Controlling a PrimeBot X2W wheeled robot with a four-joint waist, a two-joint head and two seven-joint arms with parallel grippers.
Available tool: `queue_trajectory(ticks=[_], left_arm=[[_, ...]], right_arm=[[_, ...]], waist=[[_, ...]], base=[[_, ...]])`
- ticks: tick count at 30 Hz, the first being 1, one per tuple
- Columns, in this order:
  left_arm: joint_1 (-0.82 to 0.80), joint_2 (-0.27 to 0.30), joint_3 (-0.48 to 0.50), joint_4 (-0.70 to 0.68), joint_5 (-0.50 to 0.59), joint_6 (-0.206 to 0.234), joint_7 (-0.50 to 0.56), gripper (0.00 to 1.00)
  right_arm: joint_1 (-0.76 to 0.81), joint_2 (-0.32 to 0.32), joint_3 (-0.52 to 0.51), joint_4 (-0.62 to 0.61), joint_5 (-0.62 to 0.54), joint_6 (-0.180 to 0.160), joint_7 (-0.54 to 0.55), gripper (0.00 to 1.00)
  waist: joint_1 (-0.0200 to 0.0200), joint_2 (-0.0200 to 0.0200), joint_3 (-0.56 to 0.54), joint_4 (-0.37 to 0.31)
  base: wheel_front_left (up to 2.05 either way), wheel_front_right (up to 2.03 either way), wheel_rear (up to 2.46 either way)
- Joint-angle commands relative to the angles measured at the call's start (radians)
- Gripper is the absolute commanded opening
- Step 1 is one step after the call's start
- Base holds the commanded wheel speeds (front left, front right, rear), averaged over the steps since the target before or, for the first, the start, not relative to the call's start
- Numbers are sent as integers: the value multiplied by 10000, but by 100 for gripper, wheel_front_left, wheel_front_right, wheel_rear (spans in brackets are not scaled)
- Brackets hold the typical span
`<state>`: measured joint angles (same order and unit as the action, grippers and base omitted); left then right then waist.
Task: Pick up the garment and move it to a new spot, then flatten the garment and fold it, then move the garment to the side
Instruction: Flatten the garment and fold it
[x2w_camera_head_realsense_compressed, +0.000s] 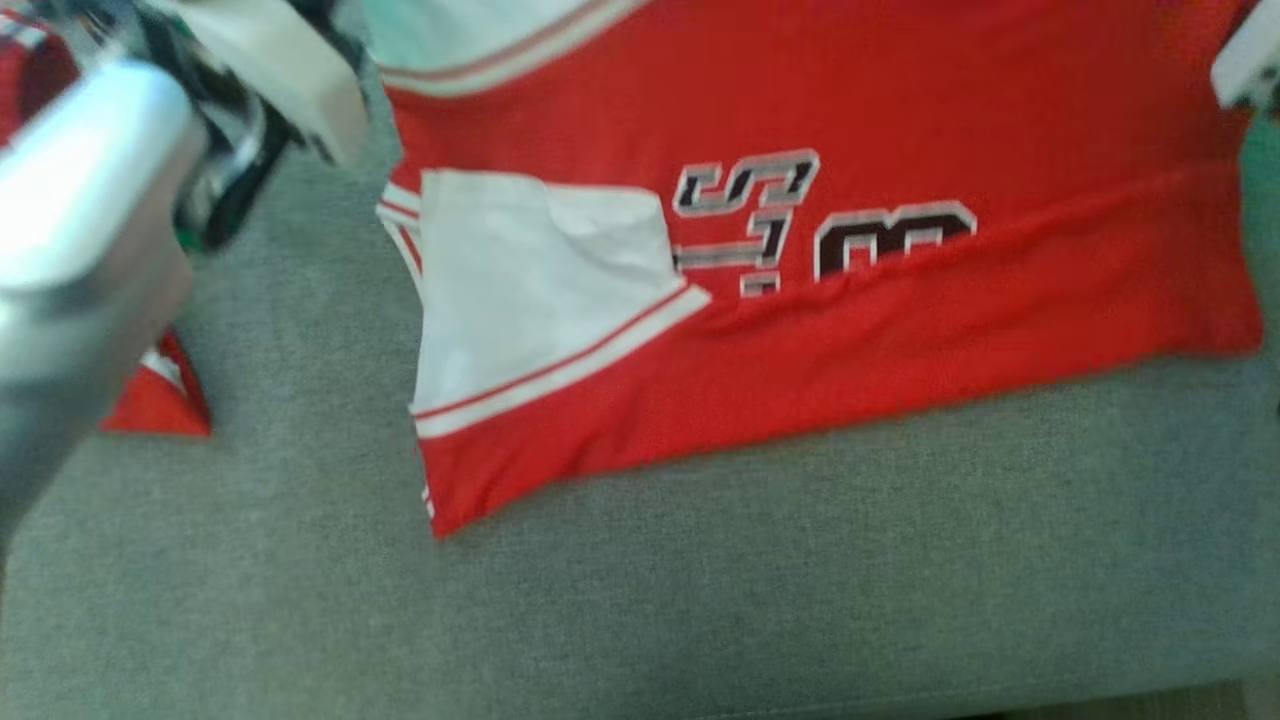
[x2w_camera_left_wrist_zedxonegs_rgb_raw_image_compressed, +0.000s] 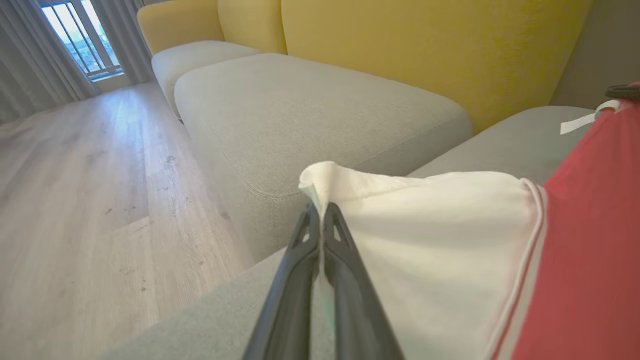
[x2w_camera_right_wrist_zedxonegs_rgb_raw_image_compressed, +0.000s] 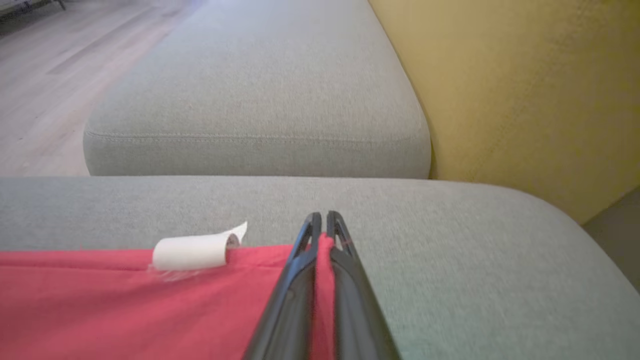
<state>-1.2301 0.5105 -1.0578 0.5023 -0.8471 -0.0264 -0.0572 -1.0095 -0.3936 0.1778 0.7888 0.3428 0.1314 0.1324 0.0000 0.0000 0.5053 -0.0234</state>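
The garment (x2w_camera_head_realsense_compressed: 850, 330) is a red jersey with white panels and black lettering, spread over the grey sofa seat (x2w_camera_head_realsense_compressed: 640, 600) in the head view. My left gripper (x2w_camera_left_wrist_zedxonegs_rgb_raw_image_compressed: 320, 210) is shut on a bunched white corner of the garment (x2w_camera_left_wrist_zedxonegs_rgb_raw_image_compressed: 425, 240), held above the seat edge. My right gripper (x2w_camera_right_wrist_zedxonegs_rgb_raw_image_compressed: 324, 220) is shut on a red edge of the garment (x2w_camera_right_wrist_zedxonegs_rgb_raw_image_compressed: 125, 305), close to a curled white label (x2w_camera_right_wrist_zedxonegs_rgb_raw_image_compressed: 192, 250). My pale left forearm (x2w_camera_head_realsense_compressed: 80, 250) fills the upper left of the head view, its fingers hidden.
A second grey seat cushion (x2w_camera_left_wrist_zedxonegs_rgb_raw_image_compressed: 310, 110) and yellow backrests (x2w_camera_left_wrist_zedxonegs_rgb_raw_image_compressed: 425, 45) lie beyond the garment. Wooden floor (x2w_camera_left_wrist_zedxonegs_rgb_raw_image_compressed: 75, 200) runs along the sofa's open side toward a curtained window (x2w_camera_left_wrist_zedxonegs_rgb_raw_image_compressed: 80, 35). Another scrap of red cloth (x2w_camera_head_realsense_compressed: 160, 395) shows by my left forearm.
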Motion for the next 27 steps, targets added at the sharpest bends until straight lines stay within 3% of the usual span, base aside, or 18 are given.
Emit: queue_trajectory(ticks=[1,8,15,22,27], left_arm=[[-788,244,538,150,230,43,-175,0],[-1779,-331,523,1641,809,-54,-1076,0],[-1570,-632,396,2274,772,-433,-1527,0],[-430,-284,144,1775,53,-873,-1205,0],[523,466,-320,569,-433,-988,-440,0]], right_arm=[[-277,-60,76,-228,-42,-7,-217,0],[-1074,31,61,299,-116,-7,-878,0],[-803,-7,346,623,239,-7,-1160,0],[209,-592,1363,168,1344,-7,-616,0],[1087,-1083,1955,-344,2340,-7,51,0]], waist=[[0,0,140,-82],[0,0,270,-93],[0,0,-27,22],[0,0,-691,109],[0,0,-1168,129]], base=[[0,0,0],[0,0,0],[0,0,0],[0,0,0],[0,0,0]])
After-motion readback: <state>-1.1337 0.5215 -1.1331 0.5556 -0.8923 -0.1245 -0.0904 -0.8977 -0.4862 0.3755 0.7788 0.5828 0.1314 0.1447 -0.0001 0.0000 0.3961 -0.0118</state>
